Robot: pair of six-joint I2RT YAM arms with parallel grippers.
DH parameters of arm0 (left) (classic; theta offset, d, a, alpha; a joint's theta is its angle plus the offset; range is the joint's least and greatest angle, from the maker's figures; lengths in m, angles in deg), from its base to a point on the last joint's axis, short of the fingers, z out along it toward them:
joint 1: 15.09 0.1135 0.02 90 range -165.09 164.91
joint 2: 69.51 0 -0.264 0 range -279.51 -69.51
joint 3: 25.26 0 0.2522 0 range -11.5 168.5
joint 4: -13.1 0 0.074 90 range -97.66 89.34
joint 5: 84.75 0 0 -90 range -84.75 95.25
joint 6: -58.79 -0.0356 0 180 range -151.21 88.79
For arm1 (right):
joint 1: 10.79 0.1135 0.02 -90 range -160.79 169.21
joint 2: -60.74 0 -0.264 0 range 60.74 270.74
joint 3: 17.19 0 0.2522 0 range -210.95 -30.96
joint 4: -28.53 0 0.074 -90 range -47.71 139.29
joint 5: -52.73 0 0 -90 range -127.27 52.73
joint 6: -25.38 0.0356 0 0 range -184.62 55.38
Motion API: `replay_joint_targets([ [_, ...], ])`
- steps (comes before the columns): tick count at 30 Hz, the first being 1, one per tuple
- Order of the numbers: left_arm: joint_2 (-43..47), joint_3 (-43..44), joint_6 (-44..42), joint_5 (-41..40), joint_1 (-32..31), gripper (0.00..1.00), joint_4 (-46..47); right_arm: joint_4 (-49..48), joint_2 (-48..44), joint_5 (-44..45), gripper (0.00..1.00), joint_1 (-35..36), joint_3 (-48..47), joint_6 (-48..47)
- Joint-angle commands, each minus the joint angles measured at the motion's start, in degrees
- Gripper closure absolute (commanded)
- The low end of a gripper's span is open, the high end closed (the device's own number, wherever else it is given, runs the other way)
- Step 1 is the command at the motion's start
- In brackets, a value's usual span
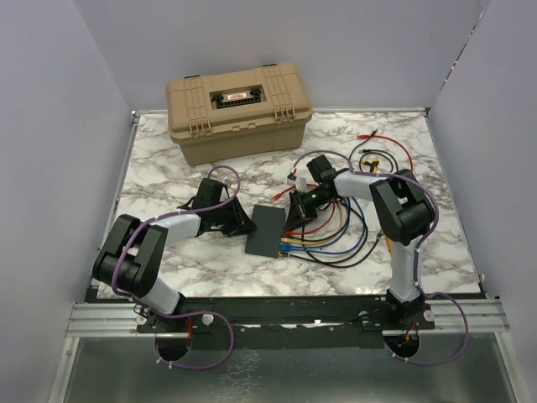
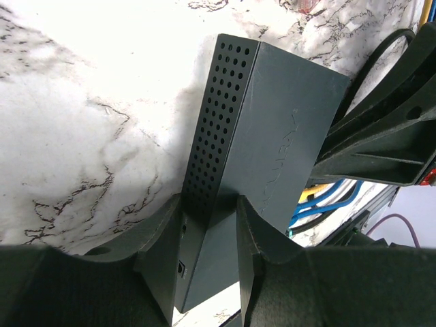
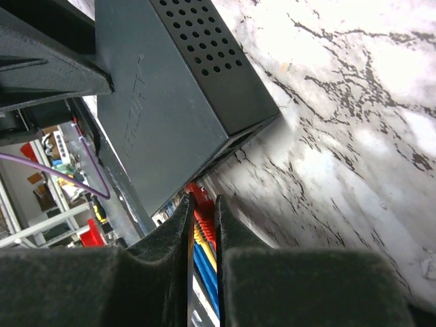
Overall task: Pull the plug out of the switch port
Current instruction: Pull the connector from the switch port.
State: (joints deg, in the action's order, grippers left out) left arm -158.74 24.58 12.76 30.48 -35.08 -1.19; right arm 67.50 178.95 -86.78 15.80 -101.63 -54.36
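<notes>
The black switch lies flat on the marble table, its port edge facing right with several coloured cables plugged in. My left gripper is shut on the switch's left end; in the left wrist view its fingers sit on either side of the switch. My right gripper is at the port edge. In the right wrist view it is shut on a red plug that sits against the switch. Yellow and blue cables lie just beneath the plug.
A large tan toolbox stands at the back. Looped red, blue, orange and black cables trail from the switch toward the right arm. More loose cables lie at the back right.
</notes>
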Motion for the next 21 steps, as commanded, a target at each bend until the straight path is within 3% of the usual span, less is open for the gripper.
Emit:
replay_joint_targets([
  [1, -4.1, -4.3, -3.9, -13.9, 0.5, 1.00, -11.6, 7.7, -2.3, 7.0, 1.00, -1.1, 2.2, -2.3],
  [21, -3.4, -4.6, -4.2, -13.6, 0.5, 1.00, -11.7, 8.8, -7.5, 9.0, 1.00, -2.8, 0.4, -2.0],
])
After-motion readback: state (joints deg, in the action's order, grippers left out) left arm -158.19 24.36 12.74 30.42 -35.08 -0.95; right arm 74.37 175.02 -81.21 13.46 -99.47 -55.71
